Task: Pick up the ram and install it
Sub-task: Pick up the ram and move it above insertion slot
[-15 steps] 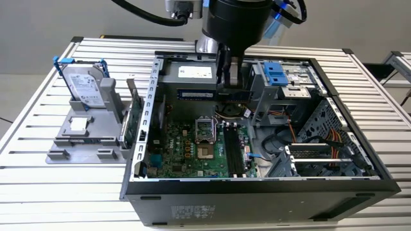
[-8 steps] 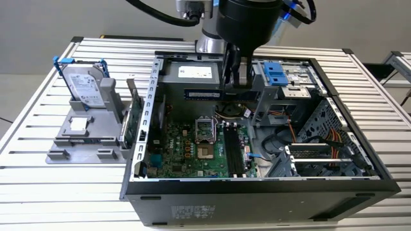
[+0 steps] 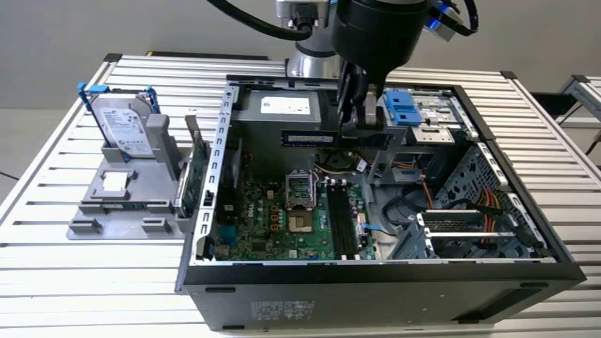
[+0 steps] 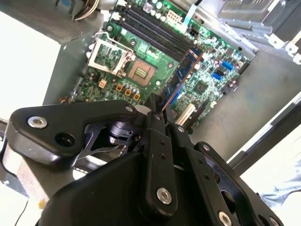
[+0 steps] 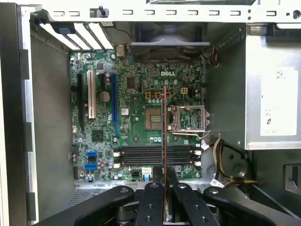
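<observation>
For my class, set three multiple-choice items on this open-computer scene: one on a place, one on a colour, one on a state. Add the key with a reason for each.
1. Where is the hard drive?
A. On the grey stand, at the exterior view's left of the computer case
B. Inside the case
C. In the jaws

2. What colour are the hard drive's rails?
A. Red
B. Blue
C. Yellow

3. What state is the gripper in?
A. Jaws open and empty
B. Jaws shut on the ram
C. Jaws shut on a cable

Key:
1 A: the drive stands upright on the stand, outside the case.
2 B: blue strips run along the drive's edges.
3 B: in both wrist views the ram's thin board sits pinched between the jaws, above the motherboard.
</observation>
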Controlling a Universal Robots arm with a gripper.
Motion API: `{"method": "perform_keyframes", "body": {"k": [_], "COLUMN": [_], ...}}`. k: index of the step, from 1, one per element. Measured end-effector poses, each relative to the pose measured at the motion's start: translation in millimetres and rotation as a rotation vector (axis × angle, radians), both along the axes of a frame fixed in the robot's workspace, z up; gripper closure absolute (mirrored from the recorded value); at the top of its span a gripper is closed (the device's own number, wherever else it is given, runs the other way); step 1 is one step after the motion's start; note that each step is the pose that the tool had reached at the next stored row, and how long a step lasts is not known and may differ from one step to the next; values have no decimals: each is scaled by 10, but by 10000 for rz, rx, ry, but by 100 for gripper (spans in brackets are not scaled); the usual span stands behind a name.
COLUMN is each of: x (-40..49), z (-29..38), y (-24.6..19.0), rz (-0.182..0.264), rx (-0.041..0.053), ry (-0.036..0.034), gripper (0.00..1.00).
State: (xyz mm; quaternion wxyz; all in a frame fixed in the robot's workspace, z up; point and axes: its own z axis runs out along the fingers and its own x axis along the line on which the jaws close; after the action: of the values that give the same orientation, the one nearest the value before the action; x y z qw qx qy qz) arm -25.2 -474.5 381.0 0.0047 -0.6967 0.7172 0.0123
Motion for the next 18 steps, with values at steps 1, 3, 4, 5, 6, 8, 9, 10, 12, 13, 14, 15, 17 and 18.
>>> {"method": "perform_keyframes", "body": {"k": [1,3,4,5,6,8,9,10,12,13,14,15,17,18], "x": [23,60,80,103,126,174,197,221,263,282,300,316,344,356], "z": [0,0,0,-1,-1,-1,-2,-2,-2,-2,-3,-3,-5,-5], "y": [0,0,0,0,0,0,0,0,0,0,0,0,0,0], "rz": [0,-2,-3,-7,-11,-21,-24,-29,-43,-52,-60,-70,-89,-97], "rx": [1,0,-1,0,0,0,0,0,0,-1,-1,-1,0,0], "ry": [0,1,1,2,3,5,7,9,12,13,14,15,17,18], "gripper": [100,100,100,100,100,100,100,100,100,100,100,100,100,100]}}
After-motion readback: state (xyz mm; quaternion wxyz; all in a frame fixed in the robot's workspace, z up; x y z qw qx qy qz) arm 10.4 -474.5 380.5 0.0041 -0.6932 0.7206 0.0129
